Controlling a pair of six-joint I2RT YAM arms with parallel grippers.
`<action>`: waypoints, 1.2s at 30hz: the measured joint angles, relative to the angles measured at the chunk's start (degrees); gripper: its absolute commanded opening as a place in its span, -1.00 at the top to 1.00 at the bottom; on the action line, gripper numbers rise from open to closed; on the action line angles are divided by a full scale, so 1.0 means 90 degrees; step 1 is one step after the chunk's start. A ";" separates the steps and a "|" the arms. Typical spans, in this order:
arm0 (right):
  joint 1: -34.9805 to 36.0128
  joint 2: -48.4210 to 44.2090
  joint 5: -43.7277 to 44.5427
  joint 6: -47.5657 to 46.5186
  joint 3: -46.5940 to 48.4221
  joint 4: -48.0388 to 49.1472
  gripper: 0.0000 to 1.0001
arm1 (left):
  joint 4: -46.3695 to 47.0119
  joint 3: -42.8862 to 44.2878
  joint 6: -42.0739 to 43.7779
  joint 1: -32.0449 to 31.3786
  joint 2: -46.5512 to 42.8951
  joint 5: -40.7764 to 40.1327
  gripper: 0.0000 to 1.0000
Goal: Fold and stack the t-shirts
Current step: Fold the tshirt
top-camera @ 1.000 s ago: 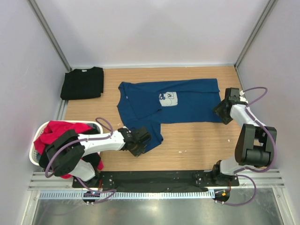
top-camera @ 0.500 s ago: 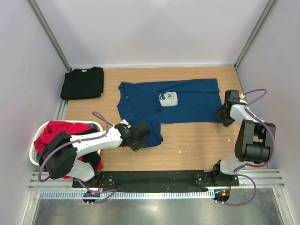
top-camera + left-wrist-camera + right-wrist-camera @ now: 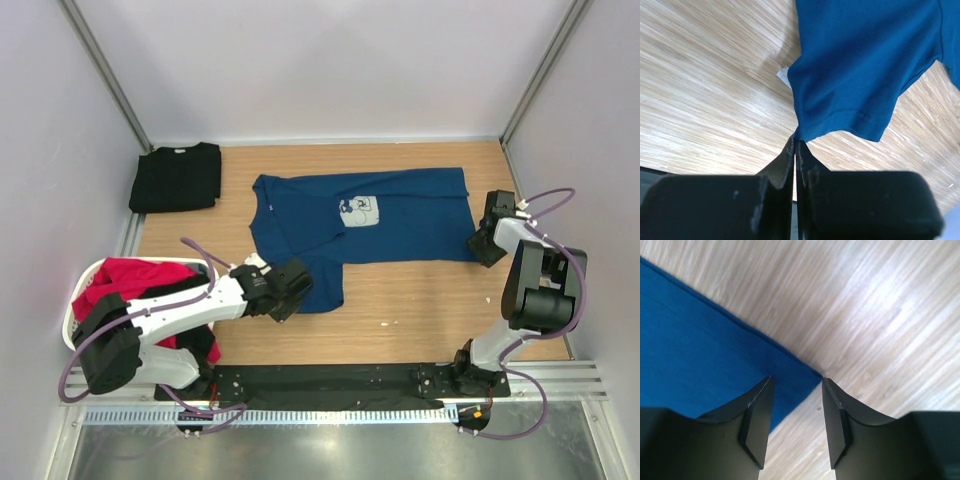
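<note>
1. The left gripper point(image 3: 795, 142) is now pressed fully together, pinching the near corner of the blue shirt's point(image 3: 400, 230) sleeve flap. Over the last second it has been rising from the table point(image 3: 420, 300), and the flap's edge is drawing in with it.
2. The right gripper point(image 3: 796, 382) has been shifting a little along the table's right side and narrowing. Its jaws are still apart, straddling the shirt's near right hem corner, and are not yet clamping it.
3. My reading: one corner is secured and the second is about to be, so I am setting up a two-handed fold of this shirt. The fold itself is not started.
4. The blue shirt is lying flat mid-table, its pale square print point(image 3: 358, 210) facing up.
5. A black shirt point(image 3: 177, 177) is sitting folded at the far left corner, well apart from the blue one. A red shirt point(image 3: 120, 280) is heaping in the white basket point(image 3: 72, 322) near left.
6. Materials:
   - The cloth is thin matte knit, limp, with a stitched hem and soft creases.
   - The table is smooth, pale wood grain, slightly glossy.
   - The gripper fingers are hard black plastic, wedge-shaped.
</note>
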 measured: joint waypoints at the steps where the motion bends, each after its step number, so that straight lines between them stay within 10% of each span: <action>1: 0.0000 0.0075 0.0012 -0.0005 0.0036 0.0058 0.08 | -0.0032 -0.0010 -0.0007 0.0000 -0.0036 -0.0024 1.00; 11: 0.0002 0.0226 0.0362 -0.0126 0.0085 0.0223 0.29 | -0.0253 -0.0056 -0.0044 0.0000 -0.0153 -0.0141 1.00; 18: 0.0002 0.0238 0.0534 -0.0214 0.0087 0.0226 0.98 | -0.0464 -0.0005 0.0022 0.0000 -0.0153 -0.0272 0.99; 36: 0.0000 0.0374 0.0112 -0.0238 0.1654 -0.0534 0.98 | -0.0381 0.2339 0.2715 0.0821 0.0029 -0.1156 1.00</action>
